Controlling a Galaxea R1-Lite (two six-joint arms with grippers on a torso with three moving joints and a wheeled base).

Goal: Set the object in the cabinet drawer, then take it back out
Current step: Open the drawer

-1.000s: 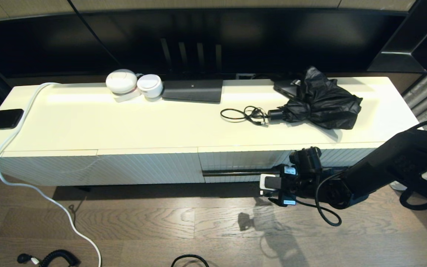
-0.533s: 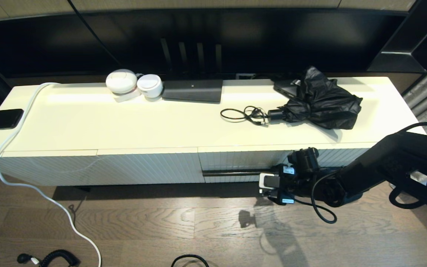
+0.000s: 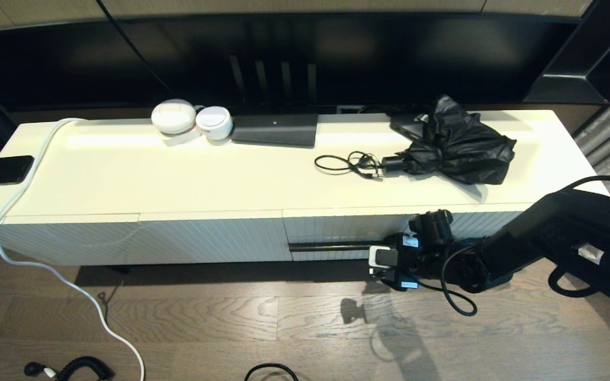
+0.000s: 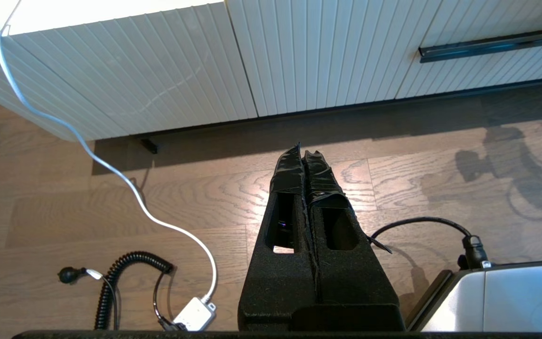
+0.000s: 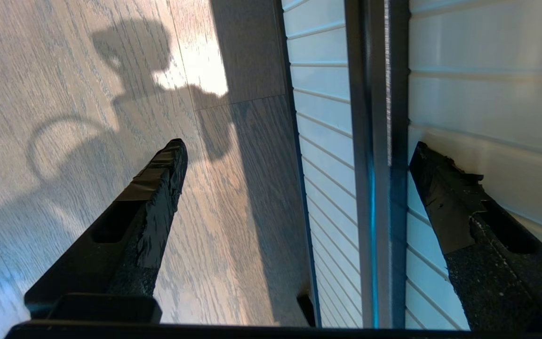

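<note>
The cabinet drawer (image 3: 337, 228) is the right half of the low white cabinet, pushed in, with a ribbed front and a long black bar handle (image 3: 326, 246). My right gripper (image 3: 378, 262) is at the handle's right part and stands open. In the right wrist view the handle (image 5: 377, 141) runs between the gripper's (image 5: 298, 145) fingers; one finger (image 5: 445, 197) lies by the drawer front (image 5: 464, 94), the other hangs over the floor. A crumpled black umbrella (image 3: 461, 145) and a black cable (image 3: 350, 163) lie on the cabinet top. My left gripper (image 4: 303, 153) is shut and empty above the floor.
The handle-less ribbed panel (image 3: 151, 241) fills the cabinet's left half. On top are two white round devices (image 3: 191, 120), a black box (image 3: 276, 128) and a phone (image 3: 0, 169). A white cord (image 3: 19, 211) trails to the floor, beside a coiled black cable (image 3: 80, 366).
My right arm has shifted slightly left along the drawer front, closer to the handle. The drawer and the things on top have not moved.
</note>
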